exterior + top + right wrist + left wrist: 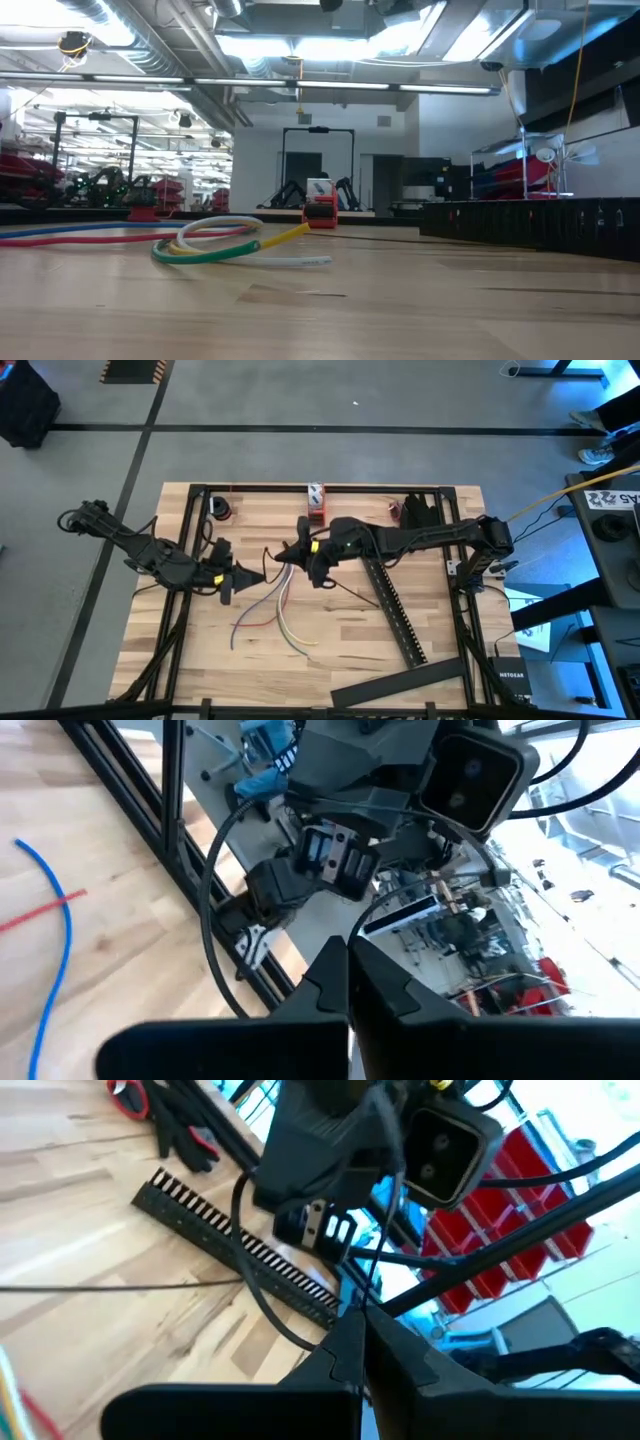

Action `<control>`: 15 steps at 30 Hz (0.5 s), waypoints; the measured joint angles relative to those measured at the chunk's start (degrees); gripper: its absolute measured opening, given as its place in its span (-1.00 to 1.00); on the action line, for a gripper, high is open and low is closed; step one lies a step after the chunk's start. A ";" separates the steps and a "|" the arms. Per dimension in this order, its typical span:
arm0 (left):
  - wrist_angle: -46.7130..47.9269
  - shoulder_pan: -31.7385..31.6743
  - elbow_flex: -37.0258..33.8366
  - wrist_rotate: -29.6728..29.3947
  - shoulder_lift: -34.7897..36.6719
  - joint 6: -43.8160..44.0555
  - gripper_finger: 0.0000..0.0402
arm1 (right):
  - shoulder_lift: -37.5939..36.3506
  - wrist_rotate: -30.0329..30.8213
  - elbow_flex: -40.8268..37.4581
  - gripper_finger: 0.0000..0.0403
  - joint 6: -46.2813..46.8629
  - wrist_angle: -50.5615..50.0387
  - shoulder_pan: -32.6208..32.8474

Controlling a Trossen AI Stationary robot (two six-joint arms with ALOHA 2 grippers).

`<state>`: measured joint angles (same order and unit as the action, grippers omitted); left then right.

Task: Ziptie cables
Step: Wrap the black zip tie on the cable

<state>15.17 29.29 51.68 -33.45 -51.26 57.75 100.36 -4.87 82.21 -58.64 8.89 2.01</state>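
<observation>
The upper ends of the cables [280, 600] are hidden in the high view where the two grippers meet above them, so whether either tool pinches the bunch cannot be made out. The left gripper [258, 573] is seen with its dark fingers pressed together into a narrow wedge, a thin black zip tie pinched at their tips; the right gripper [283, 553] is likewise fully closed, its tips facing the left one and just beside it. In the left wrist view a thin black strand runs from the closed fingertips up to the other gripper. The cables are spread on the pale wooden table [340, 630] near its middle, fanning from the grippers toward the near edge; five thin flexible wires can be counted, blue, red, white, yellow and green. In the low view they are shown as smooth round tubes, partly coiled. One long black slotted bar [395, 610], toothed along its edge, is laid diagonally to the right, and a small red-and-white object [316, 500] at the far edge cannot be identified.
</observation>
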 joint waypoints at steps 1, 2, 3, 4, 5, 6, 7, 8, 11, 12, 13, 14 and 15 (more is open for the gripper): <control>0.52 0.03 0.00 -0.01 -0.02 0.29 -1.00 | 0.00 0.38 0.00 -1.00 -0.41 -0.10 0.02; 0.92 0.03 0.00 -0.03 -0.03 0.54 -1.00 | 0.00 0.40 0.00 -1.00 -0.56 -0.15 0.02; 1.21 -0.01 0.00 -0.10 -0.02 0.62 -1.00 | 0.00 0.42 0.00 -1.00 -0.60 -0.36 0.12; 1.06 -0.14 0.00 -0.15 -0.03 0.60 -1.00 | -0.02 0.62 0.00 -1.00 -0.74 -0.86 0.28; 0.65 -0.21 0.00 -0.20 -0.03 0.56 -1.00 | -0.02 0.82 0.00 -1.00 -1.50 -1.68 0.28; 0.14 -0.21 0.00 -0.37 0.02 0.43 -1.00 | -0.02 1.33 0.00 -1.00 -2.31 -2.65 0.33; -0.59 -0.25 0.00 -0.54 0.15 0.12 -1.00 | -0.02 2.29 -0.02 -1.00 -3.29 -3.61 0.59; -1.12 -0.26 0.00 -0.64 0.25 -0.06 -1.00 | -0.02 3.28 -0.02 -1.00 -3.94 -4.22 0.83; 0.01 -0.28 0.02 -1.43 0.72 0.99 -1.00 | -0.02 5.32 -0.02 -1.00 -6.35 -4.52 1.69; 0.90 -0.51 0.00 -1.50 0.71 1.94 -1.00 | -0.02 5.68 -0.02 -1.00 -7.24 -4.40 1.93; 1.99 -0.85 0.00 -1.48 0.69 2.67 -1.00 | -0.02 6.26 -0.02 -1.00 -8.15 -4.41 2.31; 3.33 -1.09 0.00 -1.46 0.65 3.53 -1.00 | -0.02 6.73 -0.02 -1.00 -9.01 -4.47 2.63; 4.51 -1.33 0.00 -1.49 0.65 4.37 -1.00 | -0.02 7.07 -0.02 -1.00 -9.51 -4.49 2.89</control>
<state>19.68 27.97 51.68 -34.94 -50.61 62.12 100.33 2.20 82.19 -68.15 4.40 4.90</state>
